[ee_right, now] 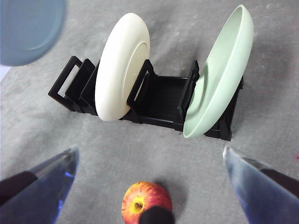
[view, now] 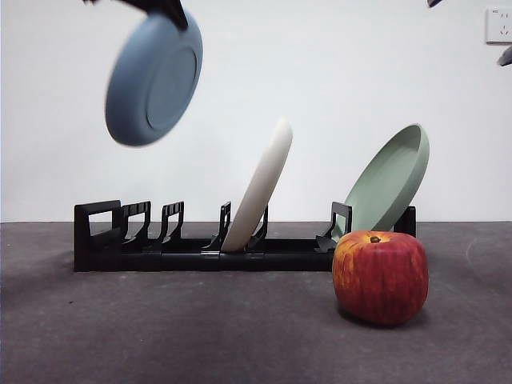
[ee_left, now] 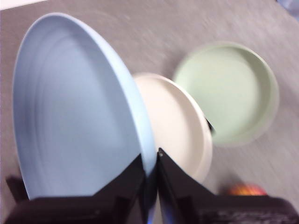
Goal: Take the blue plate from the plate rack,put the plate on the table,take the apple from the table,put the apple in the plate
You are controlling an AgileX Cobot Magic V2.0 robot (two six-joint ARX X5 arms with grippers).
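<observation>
My left gripper (ee_left: 150, 164) is shut on the rim of the blue plate (ee_left: 74, 112). In the front view the blue plate (view: 154, 78) hangs high at the upper left, above the left end of the black plate rack (view: 200, 254), with the gripper (view: 172, 11) at its top edge. It also shows in the right wrist view (ee_right: 28, 28). The red apple (view: 380, 276) sits on the grey table (view: 160, 336) in front of the rack's right end. My right gripper (ee_right: 149, 175) is open, high above the apple (ee_right: 146, 201).
A cream-white plate (view: 260, 188) leans in the rack's middle slot and a sage-green plate (view: 388, 180) leans at its right end. Both show in the wrist views (ee_left: 180, 123) (ee_right: 219, 74). A wall socket (view: 498, 24) is at the upper right.
</observation>
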